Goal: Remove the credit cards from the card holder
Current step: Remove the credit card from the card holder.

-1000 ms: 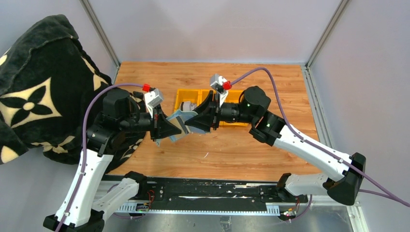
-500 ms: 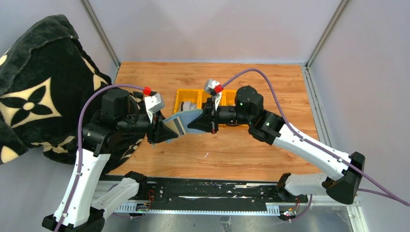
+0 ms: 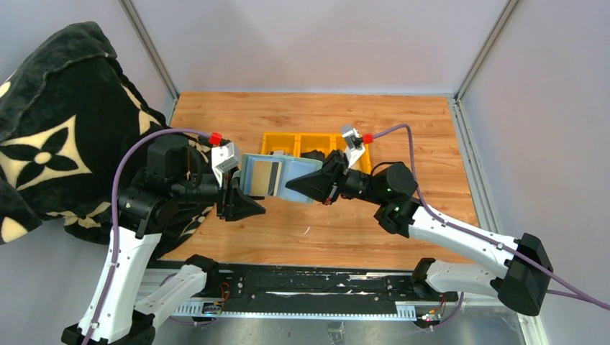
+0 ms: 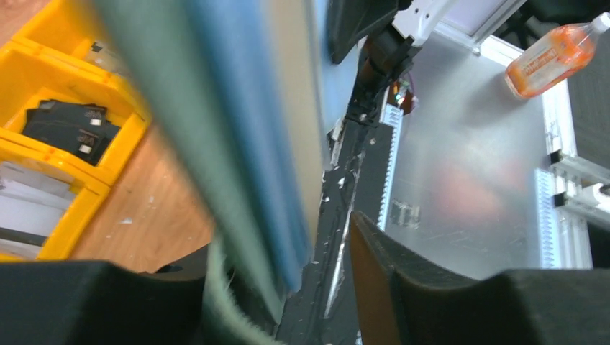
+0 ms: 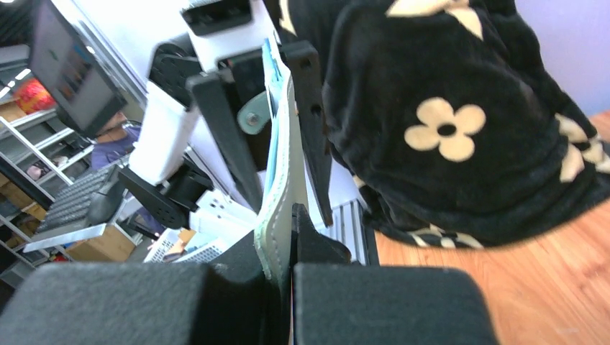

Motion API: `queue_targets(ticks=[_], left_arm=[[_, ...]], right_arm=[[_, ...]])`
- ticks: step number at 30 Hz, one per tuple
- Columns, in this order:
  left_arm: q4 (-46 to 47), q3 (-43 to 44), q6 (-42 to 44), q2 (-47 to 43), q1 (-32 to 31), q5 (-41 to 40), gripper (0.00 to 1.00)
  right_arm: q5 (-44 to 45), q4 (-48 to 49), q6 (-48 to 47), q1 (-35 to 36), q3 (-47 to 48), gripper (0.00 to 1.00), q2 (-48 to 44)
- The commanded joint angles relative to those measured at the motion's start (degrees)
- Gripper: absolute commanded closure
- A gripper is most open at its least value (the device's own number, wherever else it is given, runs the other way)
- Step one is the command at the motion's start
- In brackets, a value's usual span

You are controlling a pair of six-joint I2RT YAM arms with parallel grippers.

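Card holder (image 3: pixel 291 180) is off the bench (image 3: pixel 360 223), held open in the air at frame centre of the top view, just in front of the yellow tray (image 3: pixel 277 138). A tan-gold card (image 3: pixel 265 177) with a dark stripe sits in its left half, face up to the camera. Right end effector (image 3: pixel 301 188) is clamped on the holder's right edge; its wrist view shows the soft edge pinched flat between the two fingers. Left end effector (image 3: pixel 244 203) stands apart: in both wrist views its fingers straddle the holder's left edge with daylight on each side, gripping nothing. I cannot place the grey-silver card with certainty; something pale lies in a tray compartment at lower left of the left wrist view, too blurred to name. Risks, as judged: the holder hangs from a single grip on soft material, so it may sag or fold shut over the card. If the left fingers close where they stand, they would likely pinch holder and card together, and a pull would then tug against the right grip instead of freeing the card. A card that comes loose could drop to the bench or slide towards the black blanket (image 3: pixel 50 129) at left.
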Motion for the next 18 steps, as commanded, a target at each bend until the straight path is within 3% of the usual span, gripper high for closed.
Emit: queue_targets(ticks=[1, 6, 11, 15, 18], left_arm=[[-0.48, 1.27, -0.82, -0.34, -0.08, 0.59, 0.57], [4.25, 1.24, -5.68, -0.74, -0.12, 3.11, 0.63], [12.35, -0.92, -13.98, -2.07, -0.13, 7.55, 0.43], [30.39, -7.09, -29.72, -5.53, -0.13, 9.05, 0.40], [35.92, -8.85, -34.78, -6.56, -0.13, 9.55, 0.40]], right_arm=[[1.46, 8.71, 2.76, -0.30, -2.15, 1.00, -2.92], [0.71, 8.26, 2.37, -0.30, -3.53, 1.00, -3.98], [0.41, 8.08, 2.89, -0.21, -3.65, 1.00, -3.87], [0.04, 8.33, 3.15, -0.12, -3.34, 1.00, -3.67], [0.29, 7.62, 2.98, -0.12, -3.47, 1.00, -4.05]])
